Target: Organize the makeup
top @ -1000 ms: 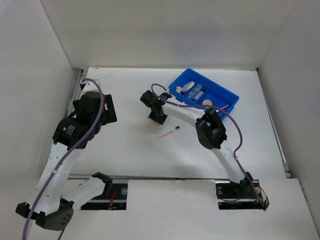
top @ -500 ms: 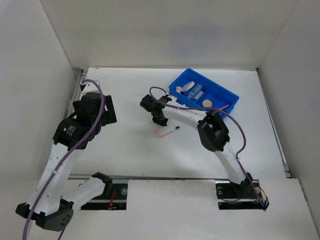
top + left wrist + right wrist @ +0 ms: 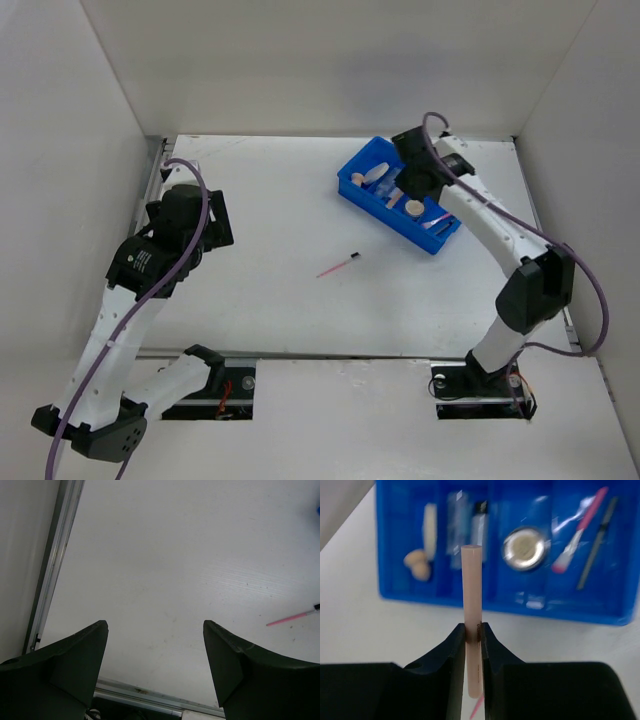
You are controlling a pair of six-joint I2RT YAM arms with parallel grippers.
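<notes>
Pinch of right fingers (image 3: 454,647) midway along beige stick (image 3: 471,590), above blue bin (image 3: 395,592) near far edge of bench (image 3: 260,200). Looks light, stiff, slick; likely to swivel, wants mid-length hold. Left fingers (image 3: 82,652) wide, empty.

Makeup, mostly in the blue bin (image 3: 580,612)
A beige stick (image 3: 471,580) stands upright, pinched by the right fingers (image 3: 451,650); a puff (image 3: 417,565), two clear vials (image 3: 456,525), round compact (image 3: 522,547), pink stick (image 3: 580,527) and dark pencil (image 3: 597,542) lie in compartments; a thin pink pencil (image 3: 338,266) lies on the worktop (image 3: 260,300)
</notes>
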